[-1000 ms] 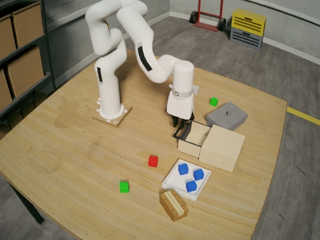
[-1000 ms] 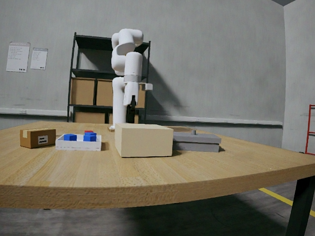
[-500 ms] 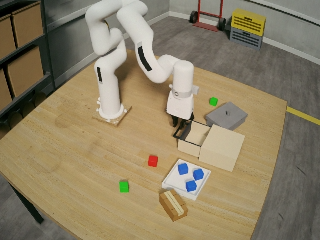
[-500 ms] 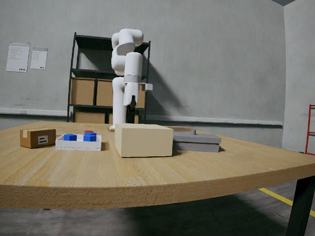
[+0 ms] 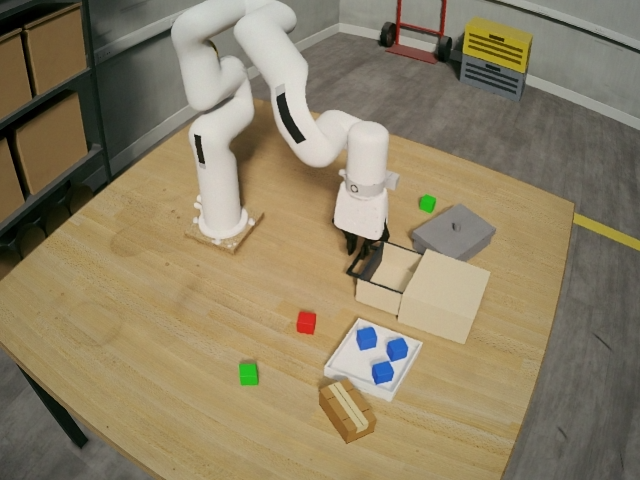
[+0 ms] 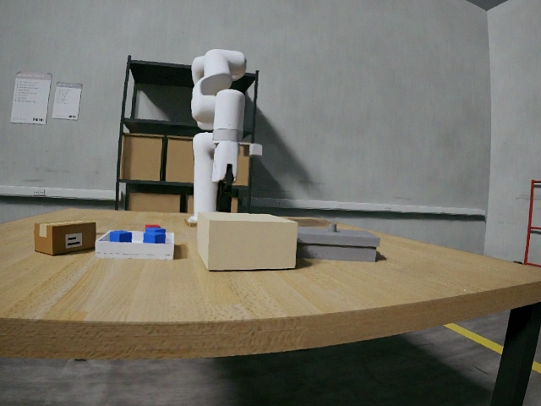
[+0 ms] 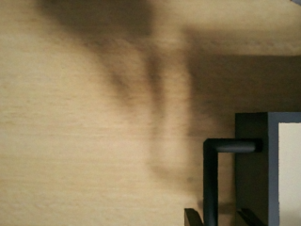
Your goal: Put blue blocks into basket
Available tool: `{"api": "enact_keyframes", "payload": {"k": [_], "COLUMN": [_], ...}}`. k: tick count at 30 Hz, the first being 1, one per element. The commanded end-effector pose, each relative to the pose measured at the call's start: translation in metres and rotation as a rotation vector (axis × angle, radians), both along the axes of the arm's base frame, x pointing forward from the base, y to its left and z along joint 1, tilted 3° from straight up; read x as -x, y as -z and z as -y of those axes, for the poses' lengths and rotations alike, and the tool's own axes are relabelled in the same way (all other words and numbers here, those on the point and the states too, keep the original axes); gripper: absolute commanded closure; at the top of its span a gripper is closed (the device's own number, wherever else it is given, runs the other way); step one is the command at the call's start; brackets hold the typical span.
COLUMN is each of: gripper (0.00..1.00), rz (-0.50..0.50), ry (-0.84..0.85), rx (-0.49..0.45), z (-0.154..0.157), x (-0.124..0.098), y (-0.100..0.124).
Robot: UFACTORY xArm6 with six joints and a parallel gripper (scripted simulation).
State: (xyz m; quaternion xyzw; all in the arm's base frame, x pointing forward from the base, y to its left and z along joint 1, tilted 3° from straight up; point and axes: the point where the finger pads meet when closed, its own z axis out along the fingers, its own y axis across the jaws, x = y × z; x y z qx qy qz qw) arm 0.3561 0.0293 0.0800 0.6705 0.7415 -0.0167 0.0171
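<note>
Top view: released gripper (image 5: 358,252) (image 6: 225,208) (image 7: 219,220), fingers parted, near the open drawer's (image 5: 378,296) (image 7: 273,174) protruding black handle (image 5: 352,268) (image 7: 211,179); wrist view crops handle and fingertips.

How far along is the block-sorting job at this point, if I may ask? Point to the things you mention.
Looks done: three blue blocks (image 5: 366,338) (image 6: 120,236) sit inside the white square basket (image 5: 342,373) (image 6: 131,250), and the grey metal lid (image 5: 439,232) (image 6: 341,236) is on its box.
In hand: the black gripper (image 5: 363,253) (image 7: 216,218) is partly open at the black drawer handle (image 5: 353,267) (image 7: 211,179).
Left: the light wooden drawer (image 5: 377,298) needs shutting; whether blue blocks remain hidden, I cannot tell.
</note>
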Motion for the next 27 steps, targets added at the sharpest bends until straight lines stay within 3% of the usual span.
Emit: {"api": "enact_keyframes", "payload": {"k": [1,27], "gripper": [0.76,0.76], "rz": [0.004,0.004], "ry": [0.000,0.000], "rx": [0.000,0.000], "z": [0.000,0.000], "x": [-0.001,-0.002], "y": [-0.001,0.011]}}
